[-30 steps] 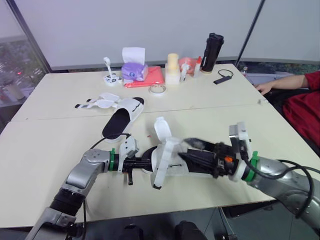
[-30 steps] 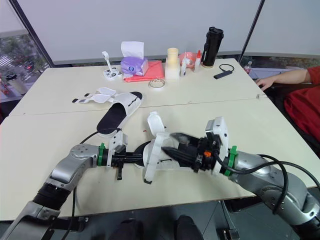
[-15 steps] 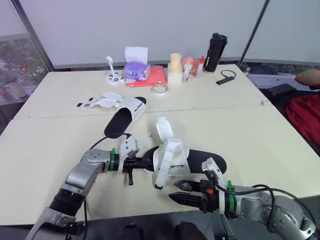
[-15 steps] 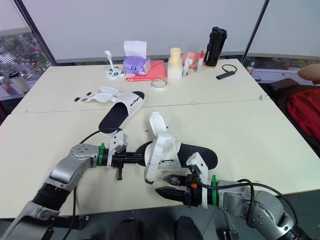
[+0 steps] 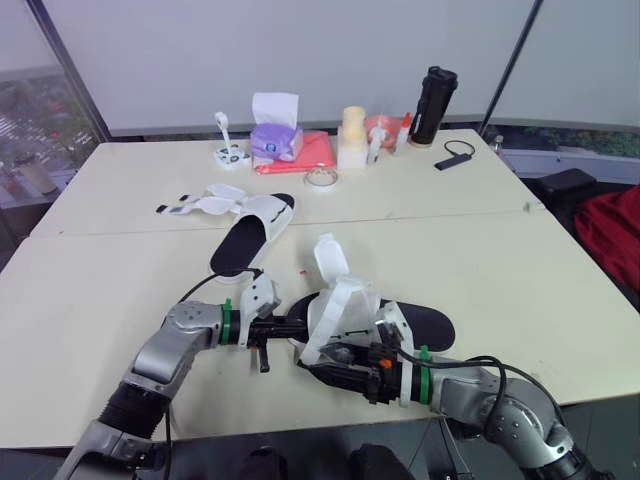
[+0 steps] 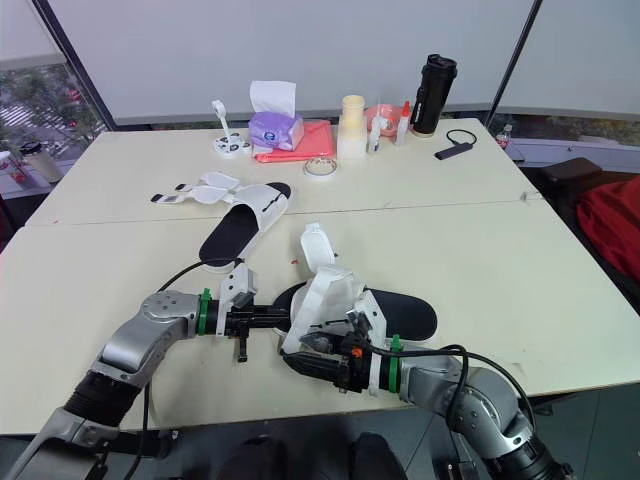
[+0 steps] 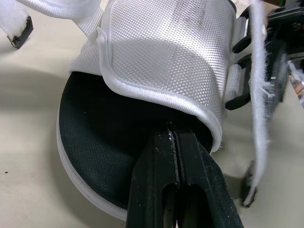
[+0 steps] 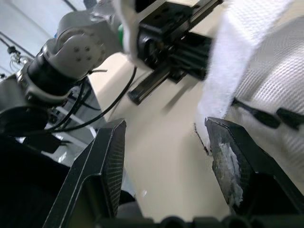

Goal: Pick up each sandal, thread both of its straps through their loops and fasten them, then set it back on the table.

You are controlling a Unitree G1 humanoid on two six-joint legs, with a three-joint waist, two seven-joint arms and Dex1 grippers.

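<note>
Your right jaws were over the top of the near sandal (image 5: 345, 308) a second ago, then dropped low toward the near edge of the table (image 5: 520, 270). They have now come back up against the sandal's near side. They stand wide apart and hold nothing, with the loose strap (image 8: 228, 61) hanging just at their tips. Your left jaws remain shut on nothing over the top of the sole at the sandal's toe end. The sandal sits at the near middle of the table with its upper flap raised. Finding: the first reach for the strap was given up and a second is under way. No strap on this sandal looks threaded or fastened. The far sandal (image 5: 250, 235) lies further back, its straps splayed open. Judgement: the task is at an early stage, and the next closure must catch the strap end, not the upper.
</note>
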